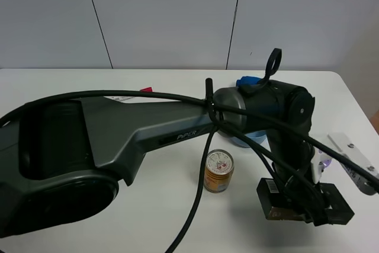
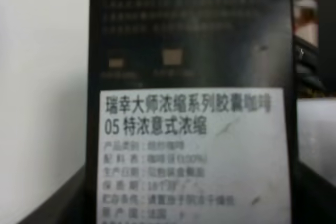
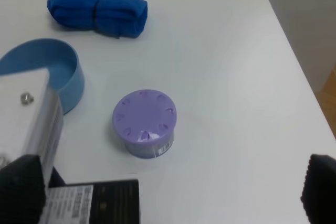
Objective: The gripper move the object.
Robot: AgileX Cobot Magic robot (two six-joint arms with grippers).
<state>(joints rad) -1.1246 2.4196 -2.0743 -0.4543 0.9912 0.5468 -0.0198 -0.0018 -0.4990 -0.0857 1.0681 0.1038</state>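
Observation:
The object, a flat black box (image 1: 278,201) with a white printed label, is held just above the front right of the table. It fills the left wrist view (image 2: 191,51), label facing the camera. My left gripper (image 1: 305,197), at the end of the dark grey PIPER arm reaching across from the left, sits on the box with dark fingers at both long sides, shut on it. A corner of the box shows in the right wrist view (image 3: 97,203). My right gripper (image 3: 170,184) is open and empty, its black fingers far apart, above the table near the purple container.
A round purple lidded container (image 3: 144,121) stands behind the box. A blue bowl (image 3: 58,72) and a rolled blue cloth (image 3: 97,11) lie behind it. A can (image 1: 218,170) stands left of the box. A white flat piece (image 1: 355,158) juts in at the right edge.

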